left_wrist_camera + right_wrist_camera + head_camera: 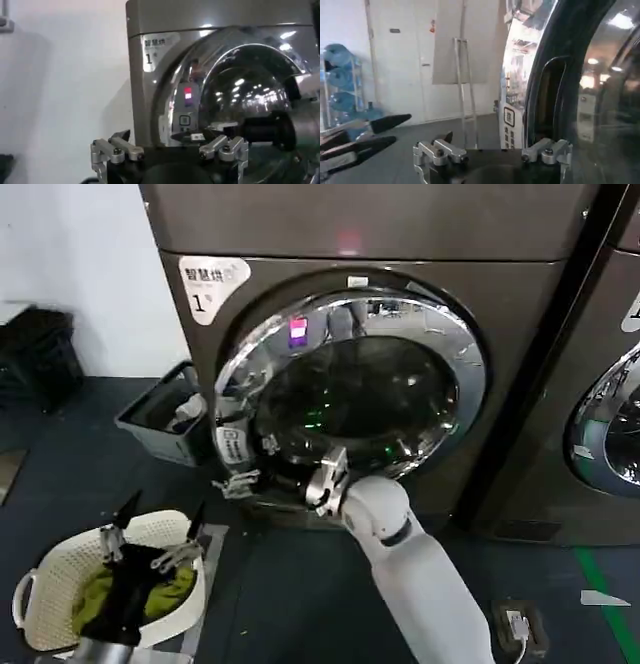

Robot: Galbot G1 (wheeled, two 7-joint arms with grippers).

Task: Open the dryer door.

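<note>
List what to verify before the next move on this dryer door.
1. Dryer door unlatched: ok, its left edge stands off the machine front.
2. Right pincer at the door's lower rim: ok, open.
3. Right pincer hooked behind the rim: cannot tell.
4. Left pincer out of the door's swing: ok, open above the laundry basket.
5. Door fully open: not ok, only ajar.

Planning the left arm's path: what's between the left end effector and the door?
In the head view, the right end effector lies between the left end effector, over the laundry basket, and the door. The grey bin sits aside.
</note>
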